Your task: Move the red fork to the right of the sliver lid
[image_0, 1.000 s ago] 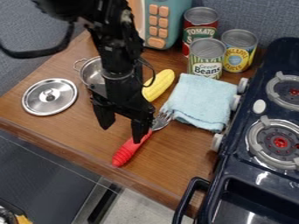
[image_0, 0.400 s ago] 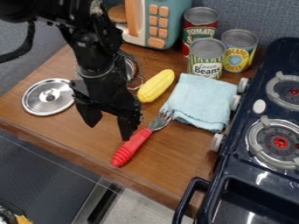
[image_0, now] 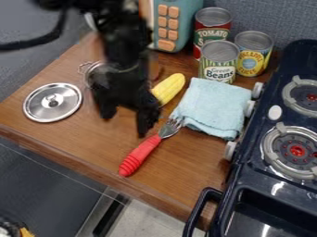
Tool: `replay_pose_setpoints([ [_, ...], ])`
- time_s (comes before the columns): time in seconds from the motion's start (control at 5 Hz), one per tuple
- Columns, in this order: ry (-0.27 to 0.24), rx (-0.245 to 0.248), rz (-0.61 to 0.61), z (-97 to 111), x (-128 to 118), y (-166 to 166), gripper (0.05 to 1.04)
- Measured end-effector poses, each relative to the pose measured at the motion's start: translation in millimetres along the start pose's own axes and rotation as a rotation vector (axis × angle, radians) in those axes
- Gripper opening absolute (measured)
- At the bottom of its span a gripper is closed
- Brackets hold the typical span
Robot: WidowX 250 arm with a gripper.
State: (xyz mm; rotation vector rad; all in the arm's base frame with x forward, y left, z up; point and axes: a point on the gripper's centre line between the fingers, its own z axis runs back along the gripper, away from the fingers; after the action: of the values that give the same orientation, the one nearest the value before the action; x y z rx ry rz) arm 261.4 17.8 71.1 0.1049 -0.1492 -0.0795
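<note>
Three cans (image_0: 219, 49) bear printed labels (image_0: 219, 73); pincer (image_0: 125, 122) released, spread apart, near red fork (image_0: 144, 151).

Open counter (image_0: 186, 169) beside fork handle (image_0: 138, 157)

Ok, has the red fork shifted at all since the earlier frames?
No. The red fork lies where it did, its tines still by the same corner of the blue cloth.
</note>
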Motion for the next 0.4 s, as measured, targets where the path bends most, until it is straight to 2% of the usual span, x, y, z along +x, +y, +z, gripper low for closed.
replay_pose_setpoints([
  [0.2, 0.020, -0.035, -0.023, 14.9, 5.4, -5.5, 1.000],
  [0.4, 0.002, -0.088, -0.062, 40.0, 0.5, -19.7, 1.000],
])
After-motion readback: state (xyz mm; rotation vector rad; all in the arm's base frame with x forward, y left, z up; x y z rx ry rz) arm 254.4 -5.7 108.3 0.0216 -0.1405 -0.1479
